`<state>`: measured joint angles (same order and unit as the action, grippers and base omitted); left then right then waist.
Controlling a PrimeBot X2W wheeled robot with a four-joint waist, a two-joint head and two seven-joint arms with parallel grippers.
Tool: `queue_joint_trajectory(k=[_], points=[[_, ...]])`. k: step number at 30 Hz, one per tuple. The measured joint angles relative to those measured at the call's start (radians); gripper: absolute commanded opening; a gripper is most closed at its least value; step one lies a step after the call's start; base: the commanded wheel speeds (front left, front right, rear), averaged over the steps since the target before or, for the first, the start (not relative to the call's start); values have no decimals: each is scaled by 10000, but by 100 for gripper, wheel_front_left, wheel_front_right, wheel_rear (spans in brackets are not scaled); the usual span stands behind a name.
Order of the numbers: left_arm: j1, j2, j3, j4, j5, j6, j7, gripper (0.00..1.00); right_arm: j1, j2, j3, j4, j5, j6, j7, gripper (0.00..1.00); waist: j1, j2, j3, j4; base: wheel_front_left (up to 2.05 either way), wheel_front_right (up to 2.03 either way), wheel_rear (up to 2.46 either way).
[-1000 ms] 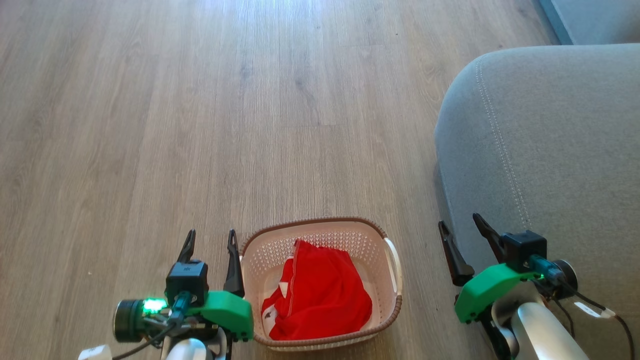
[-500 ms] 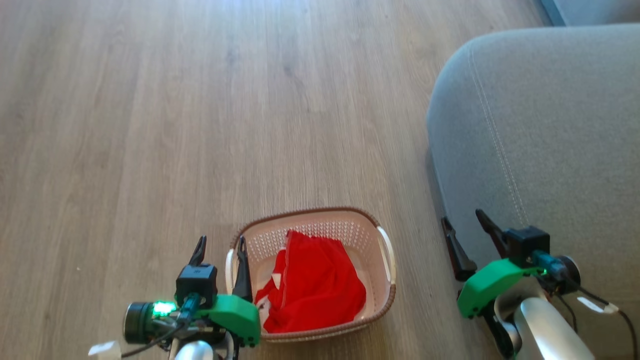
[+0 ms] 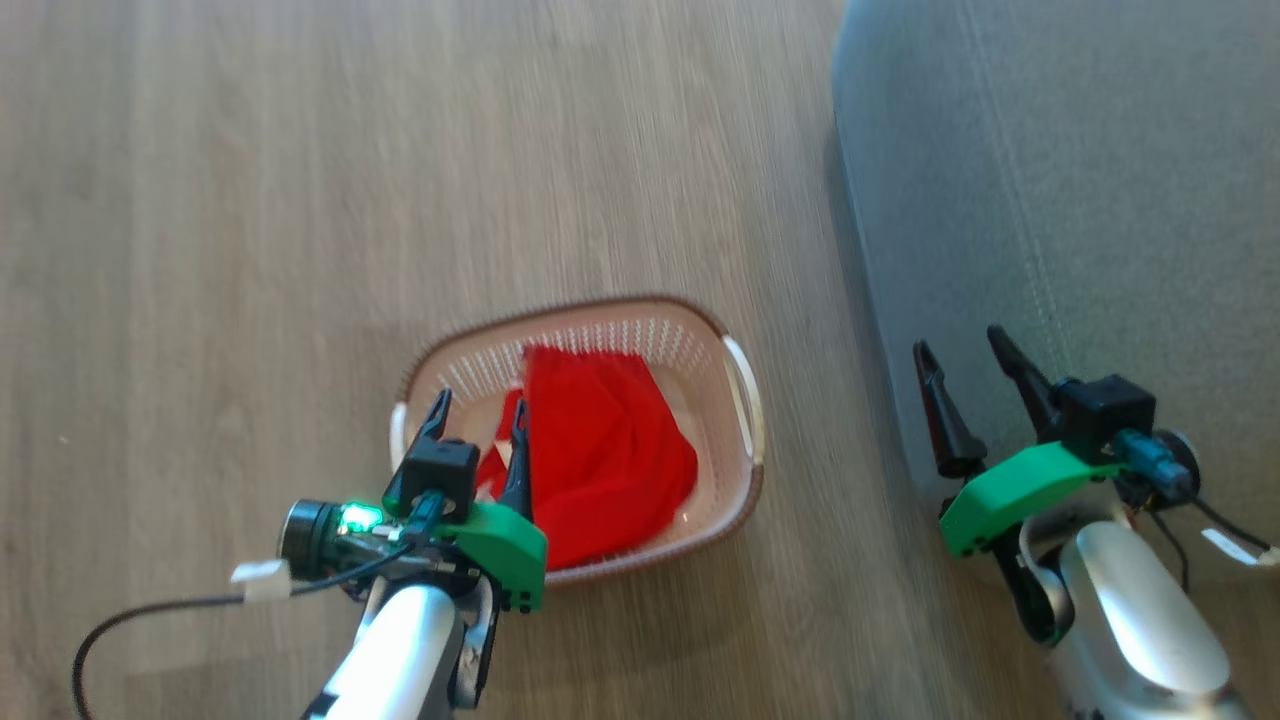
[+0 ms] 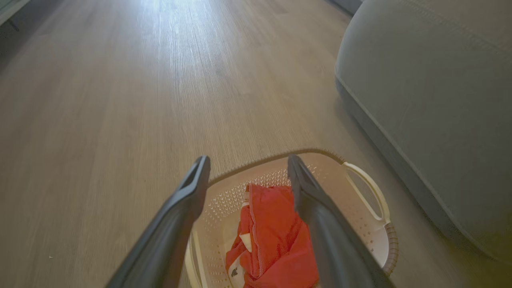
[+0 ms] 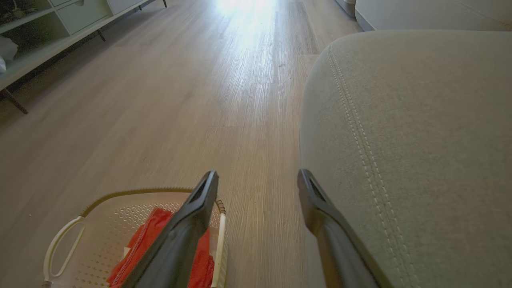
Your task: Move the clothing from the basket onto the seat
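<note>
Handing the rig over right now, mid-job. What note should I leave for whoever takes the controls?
Left gripper: open, empty, over the basket's left side.
Right gripper: open, empty, beside the seat's edge.
Clothing: bunched in the basket, which stands on the floor beside the seat.
Done: nothing moved yet.
Left: grasp the clothing, carry it onto the seat.

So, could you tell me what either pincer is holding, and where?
Nothing is held. The left pincer hangs open over the clothing in the basket; the right pincer is open near the seat.
</note>
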<state>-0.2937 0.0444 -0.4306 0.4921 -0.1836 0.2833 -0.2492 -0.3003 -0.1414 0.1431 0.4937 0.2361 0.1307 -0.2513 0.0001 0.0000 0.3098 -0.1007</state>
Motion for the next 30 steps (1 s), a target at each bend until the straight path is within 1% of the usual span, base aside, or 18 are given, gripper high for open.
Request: queue_joint_trajectory(k=[5,6,7,11,15,18,21,27,30], points=[[-1146,-6,-564,1603,-10,-255,0,100,-221,-142,-6,-240,33,0,0,100,1,0,1099,-300,0,0,0],[-1427,-8,-688,1919,-10,-286,0,100,-247,-151,-23,-314,48,0,0,100,1,0,1322,-359,0,0,0],[-1427,-8,-688,1919,-10,-286,0,100,-247,-151,-23,-314,48,0,0,100,1,0,1322,-359,0,0,0],[-2471,-15,-1149,2995,-105,-428,0,100,-449,-157,-54,-499,113,0,0,100,2,0,2195,-576,0,0,0],[-3444,-23,-1595,4226,-59,-449,0,100,-704,-148,-40,-744,115,0,-2,100,2,0,3025,-785,0,0,0],[-4112,-21,-1877,5058,-144,-604,-2,100,-889,-127,-6,-924,169,2,-10,100,0,0,3605,-942,0,0,0],[-4762,-19,-2159,5774,-330,-685,-2,100,-1040,-73,50,-1081,203,0,-13,100,0,0,4139,-1101,0,0,0],[-6013,-21,-2857,6980,-366,-1026,205,100,-1359,52,224,-1505,203,-86,-119,100,0,0,5055,-1478,0,0,0],[-6591,-23,-3070,7442,-360,-1035,311,100,-1432,107,257,-1810,203,-96,-144,100,0,0,5478,-1668,0,0,0]])
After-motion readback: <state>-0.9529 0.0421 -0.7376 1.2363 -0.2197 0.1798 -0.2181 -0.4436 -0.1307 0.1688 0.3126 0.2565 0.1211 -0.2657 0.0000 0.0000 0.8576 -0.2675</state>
